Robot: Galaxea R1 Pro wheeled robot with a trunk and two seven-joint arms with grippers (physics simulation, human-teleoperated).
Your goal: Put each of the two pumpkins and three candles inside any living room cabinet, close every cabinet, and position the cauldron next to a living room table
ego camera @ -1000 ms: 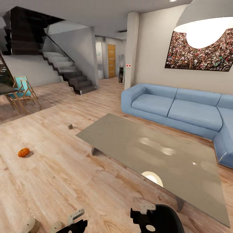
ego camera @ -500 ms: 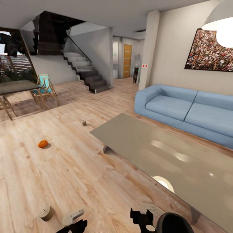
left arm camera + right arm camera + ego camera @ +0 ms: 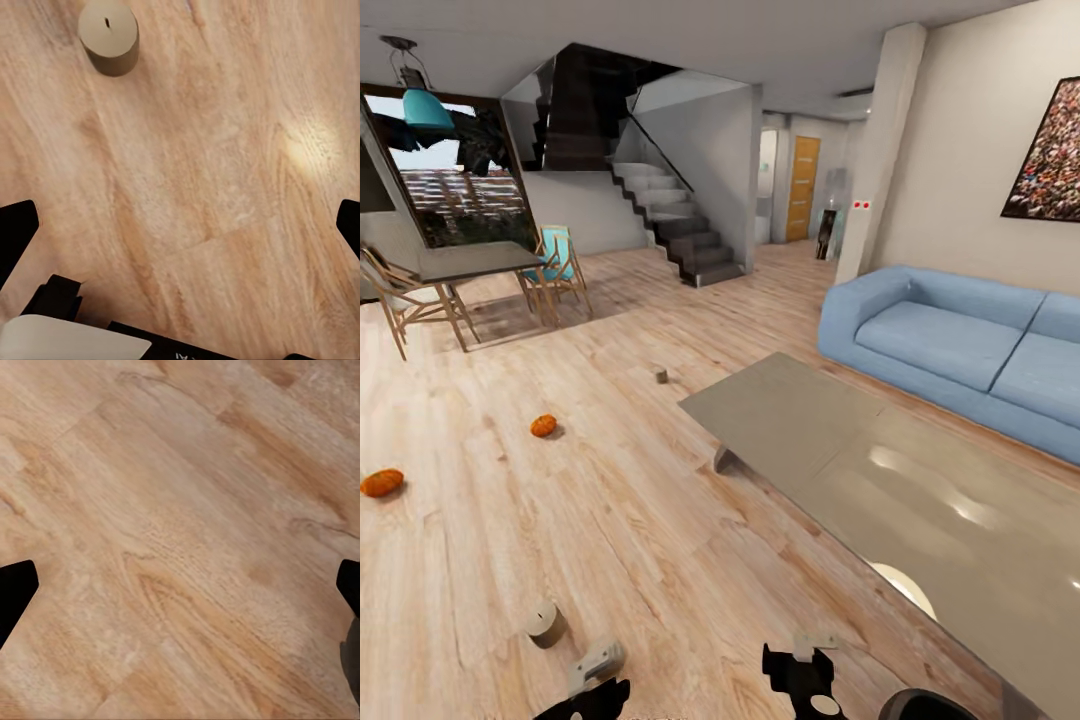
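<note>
Two orange pumpkins lie on the wood floor, one in mid-room and one at the left edge. A beige candle stands on the floor just ahead of my left gripper; in the left wrist view this candle is well beyond the wide-apart fingertips. Another candle sits farther off, near the grey low table. The black cauldron peeks in at the bottom right, beside my right gripper. Both grippers are open over bare floor.
A blue sofa runs along the right wall behind the low table. A dining table with wooden chairs stands at the far left. Stairs and a pillar are at the back.
The camera has swung left, so everything has slid right in the picture. The second pumpkin has come into view. Neither arm has visibly moved.
</note>
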